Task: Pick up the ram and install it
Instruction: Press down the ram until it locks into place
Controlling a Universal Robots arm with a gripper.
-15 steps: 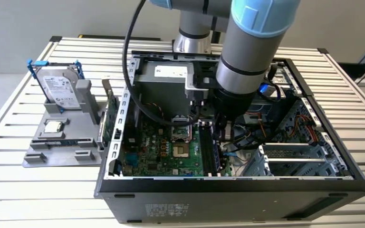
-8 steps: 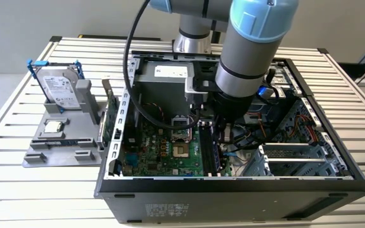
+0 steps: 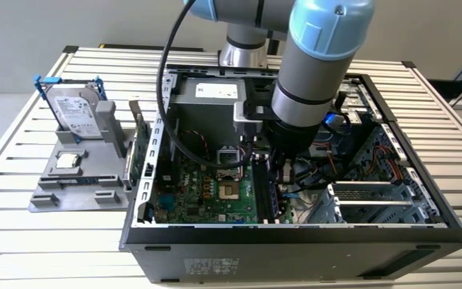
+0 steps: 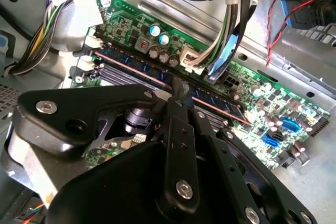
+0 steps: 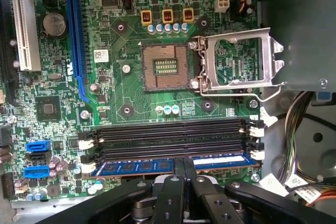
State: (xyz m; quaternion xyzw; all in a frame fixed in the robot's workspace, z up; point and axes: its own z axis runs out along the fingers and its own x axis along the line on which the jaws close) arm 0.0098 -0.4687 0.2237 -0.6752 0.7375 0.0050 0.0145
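Note:
The ram (image 5: 142,166) is a blue stick with dark chips, standing in the outermost of the black memory slots (image 5: 168,140) on the green motherboard (image 3: 207,192). In the second wrist view the ram (image 4: 215,102) runs slantwise past the fingertips. My gripper (image 5: 185,169) is shut, its two black fingers pressed together at the middle of the ram's top edge. The gripper (image 4: 181,92) closes along the stick's length, not across it. In the exterior view the gripper (image 3: 283,174) reaches down into the open computer case.
An open CPU socket (image 5: 165,66) with its raised metal load plate (image 5: 239,59) lies beyond the slots. Cable bundles (image 4: 231,24) hang close by. Outside the case (image 3: 295,235), a grey fixture (image 3: 79,192) holds a hard drive (image 3: 74,111), with a green card (image 3: 141,144) beside it.

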